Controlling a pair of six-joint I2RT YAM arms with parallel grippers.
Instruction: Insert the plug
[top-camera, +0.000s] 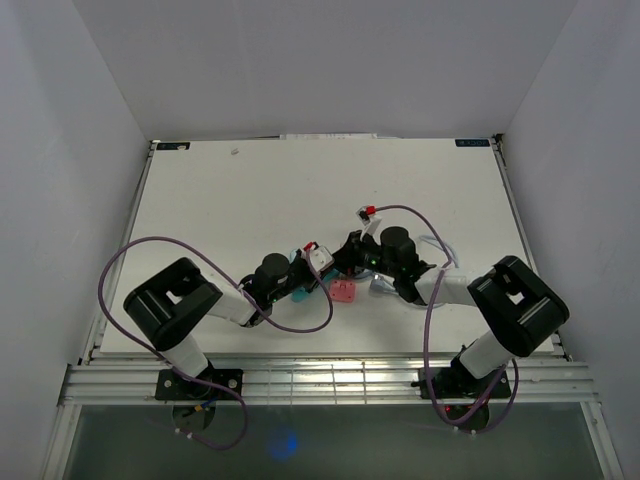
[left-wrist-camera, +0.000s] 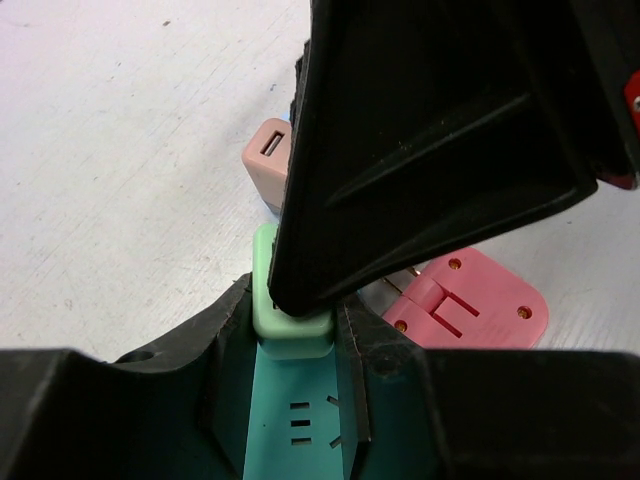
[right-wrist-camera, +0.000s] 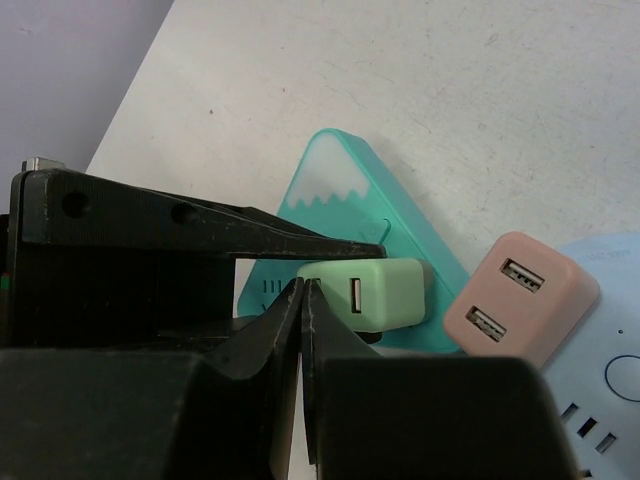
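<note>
Two arms meet mid-way over the white tabletop (top-camera: 250, 190). Left tool (left-wrist-camera: 290, 350) is narrow, clamped on the sides of one pale green cube plug, at the face of one teal triangular socket block (right-wrist-camera: 340, 190) with a white zigzag cap. That plug (right-wrist-camera: 375, 295), with two USB slots, sits on that block's face; cannot tell if it is fully seated. Right tool (right-wrist-camera: 303, 295) is pinched fully together, gripping nothing, with its tips against the green cube. Just beside it lie one salmon cube adapter (right-wrist-camera: 520, 295) with two USB slots and one flat pink plastic piece (left-wrist-camera: 470, 305). One pale blue power strip (right-wrist-camera: 610, 380) shows at the edge.
</note>
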